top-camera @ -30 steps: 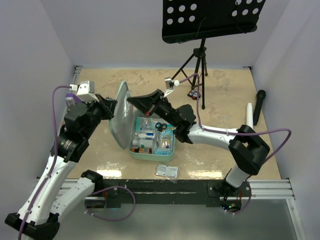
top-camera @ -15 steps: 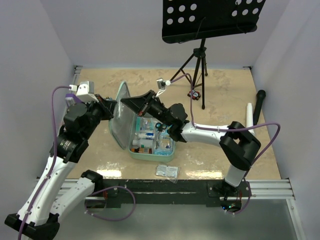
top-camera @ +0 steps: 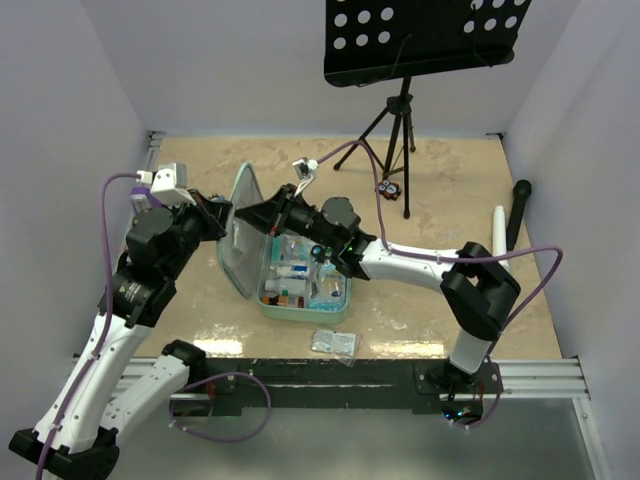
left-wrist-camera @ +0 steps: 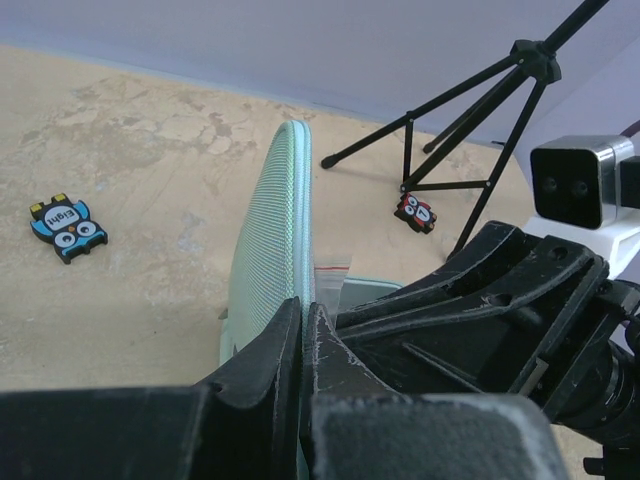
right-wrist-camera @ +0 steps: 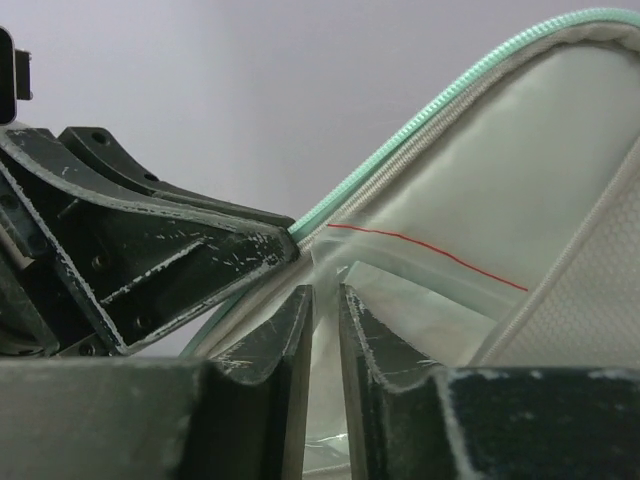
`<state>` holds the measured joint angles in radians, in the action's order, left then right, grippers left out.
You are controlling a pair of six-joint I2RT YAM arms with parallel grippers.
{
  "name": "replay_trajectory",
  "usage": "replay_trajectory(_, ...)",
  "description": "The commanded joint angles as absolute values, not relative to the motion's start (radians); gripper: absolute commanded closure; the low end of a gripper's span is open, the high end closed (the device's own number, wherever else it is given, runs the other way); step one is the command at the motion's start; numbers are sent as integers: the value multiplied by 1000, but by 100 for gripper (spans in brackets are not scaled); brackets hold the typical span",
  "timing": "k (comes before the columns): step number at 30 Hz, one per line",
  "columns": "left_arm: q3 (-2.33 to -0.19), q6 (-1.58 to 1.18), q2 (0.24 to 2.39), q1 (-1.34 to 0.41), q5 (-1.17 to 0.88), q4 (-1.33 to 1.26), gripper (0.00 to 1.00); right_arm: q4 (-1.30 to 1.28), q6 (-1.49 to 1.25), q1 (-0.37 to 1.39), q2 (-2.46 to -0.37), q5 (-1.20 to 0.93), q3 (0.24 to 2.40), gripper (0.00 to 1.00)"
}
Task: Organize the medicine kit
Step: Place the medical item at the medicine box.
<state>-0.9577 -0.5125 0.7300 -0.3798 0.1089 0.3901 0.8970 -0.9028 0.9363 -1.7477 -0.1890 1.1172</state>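
The medicine kit (top-camera: 300,312) lies open mid-surface (top-camera: 460,200), its lid (top-camera: 240,240) upright at 9 o'clock. The left gripper (left-wrist-camera: 303,308) is pinching the lid's rim. The right gripper (right-wrist-camera: 325,292) (fingers barely parted) is at a clear zip bag (right-wrist-camera: 430,280) inside the lid. A foil packet (top-camera: 335,342) lies at 6 o'clock.

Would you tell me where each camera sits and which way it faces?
Top: above and behind the arms, looking down on the table; both show, meeting at the lid.
Left wrist: looks past the left gripper along the lid's edge toward the tripod.
Right wrist: looks past the right gripper into the lid at a bag.
Shared: all show the lid; each wrist view shows the other gripper.
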Motion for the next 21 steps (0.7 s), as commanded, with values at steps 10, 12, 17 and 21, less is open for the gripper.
replay_trajectory(10, -977, -505, 712, -374, 121, 397, 100, 646, -747, 943, -1648, -149, 1241, 48)
replay_trajectory(12, -977, -506, 713, -374, 121, 394, 100, 591, -721, 943, -1629, -123, 1259, 48)
replay_trajectory(17, -980, -506, 713, -374, 118, 391, 100, 387, -611, 956, -1597, -35, 1325, 47)
replay_trajectory(21, -979, -506, 715, -374, 120, 387, 100, 264, -540, 959, -1530, 47, 1336, 46)
